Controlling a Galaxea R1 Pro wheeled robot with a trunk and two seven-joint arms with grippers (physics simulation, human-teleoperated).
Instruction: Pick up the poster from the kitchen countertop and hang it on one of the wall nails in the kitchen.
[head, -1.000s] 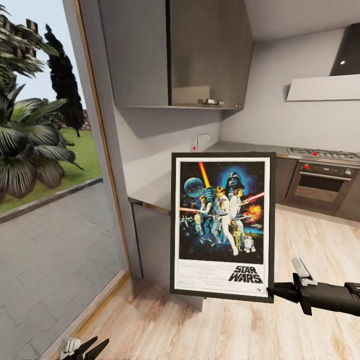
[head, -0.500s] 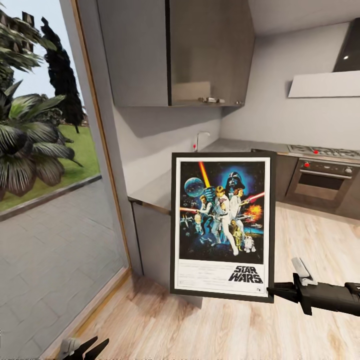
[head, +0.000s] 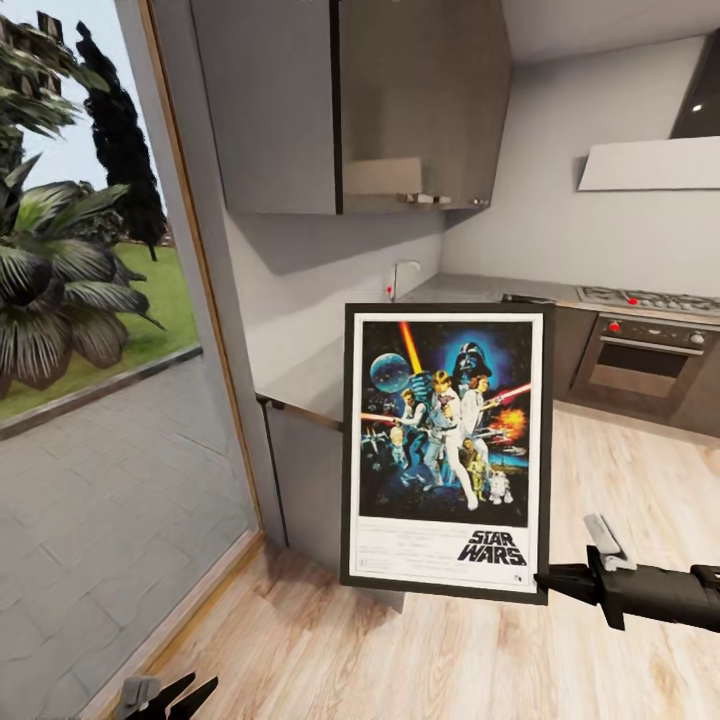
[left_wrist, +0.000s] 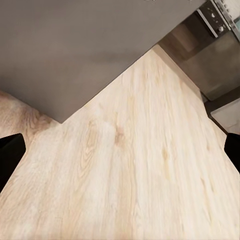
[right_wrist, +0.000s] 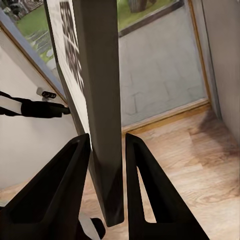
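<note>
I have the poster (head: 445, 452) upright and facing me, the right gripper (head: 548, 582) with its jaws clenched on the lower right corner of the frame, held off the bench (head: 320, 380) so I can carry it to the wall. The left gripper (head: 168, 698) hangs low with jaws parted, holding nothing; I can't make out any wall nail from here

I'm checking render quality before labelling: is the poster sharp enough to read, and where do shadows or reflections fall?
Head view: the poster is crisp, its title legible; soft shadow lies under the wall cabinet, whose door reflects faintly. Right wrist view: the poster's edge, between the right gripper fingers, looks stretched by nearness; its print is unreadable there.
</note>
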